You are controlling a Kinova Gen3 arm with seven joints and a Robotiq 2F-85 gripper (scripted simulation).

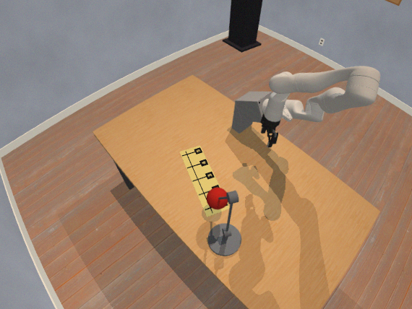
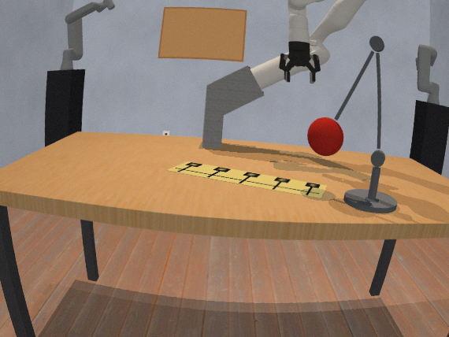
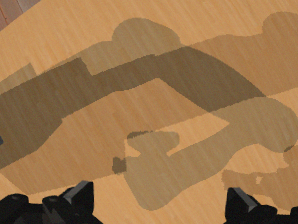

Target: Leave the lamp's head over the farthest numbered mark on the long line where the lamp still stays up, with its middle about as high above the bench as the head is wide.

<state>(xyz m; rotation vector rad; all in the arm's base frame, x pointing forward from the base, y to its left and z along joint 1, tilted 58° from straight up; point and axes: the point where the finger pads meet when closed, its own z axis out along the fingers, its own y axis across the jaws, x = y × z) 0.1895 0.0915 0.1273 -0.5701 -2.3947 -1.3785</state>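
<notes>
The lamp's red round head (image 1: 217, 198) (image 2: 325, 136) hangs in the air, well above the bench, near the end of the yellow strip closest to the lamp. Its grey round base (image 1: 231, 249) (image 2: 384, 207) stands on the bench. The lower arm (image 2: 379, 102) rises almost upright to the top joint (image 1: 233, 196) (image 2: 376, 43), and the upper arm (image 2: 354, 86) slopes down to the head. The yellow strip (image 1: 197, 174) (image 2: 232, 180) carries the long line with several marks; their numbers are too small to read. My gripper (image 1: 271, 141) (image 2: 300, 79) (image 3: 160, 200) is open and empty, high above the bench, away from the lamp.
The wooden bench (image 1: 152, 144) (image 2: 98, 177) (image 3: 200, 15) carries the strip and lamp. My arm's grey mount (image 1: 246, 112) (image 2: 213, 114) stands at the bench's back edge. Shadows of the arm and lamp lie across the bench. A black pedestal (image 1: 244, 25) stands on the floor beyond.
</notes>
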